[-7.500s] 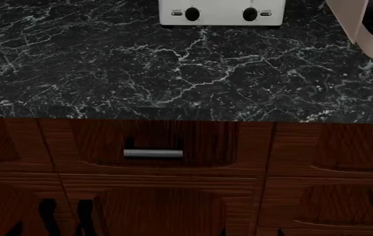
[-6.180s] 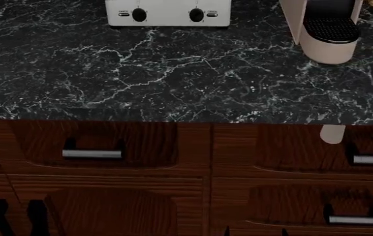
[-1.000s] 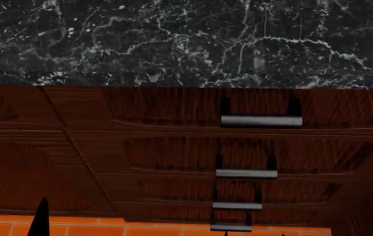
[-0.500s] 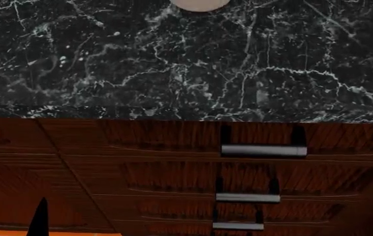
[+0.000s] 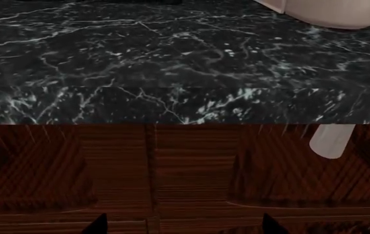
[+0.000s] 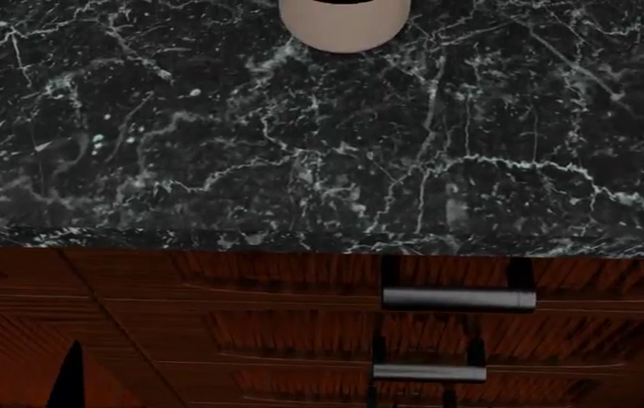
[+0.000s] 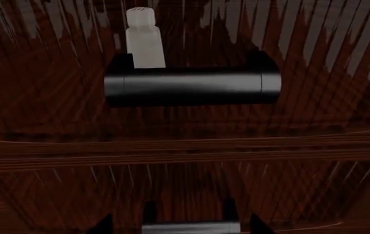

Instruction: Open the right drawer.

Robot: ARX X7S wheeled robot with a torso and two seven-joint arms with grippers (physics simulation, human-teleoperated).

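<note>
So the right drawer (image 6: pixel 299 285) sits right under the front edge of the black marble counter (image 6: pixel 186 153), fully closed, with its silver bar handle (image 6: pixel 458 298) off toward the right of the head view and another drawer's handle (image 6: pixel 429 372) stacked just below. The right wrist camera is staring straight at that same bar handle from close up. A pale rounded appliance base (image 6: pixel 344 24) sits at the back of the counter. Only dark slivers of each end effector poke in, so I can't tell whether either is apart or together.
</note>
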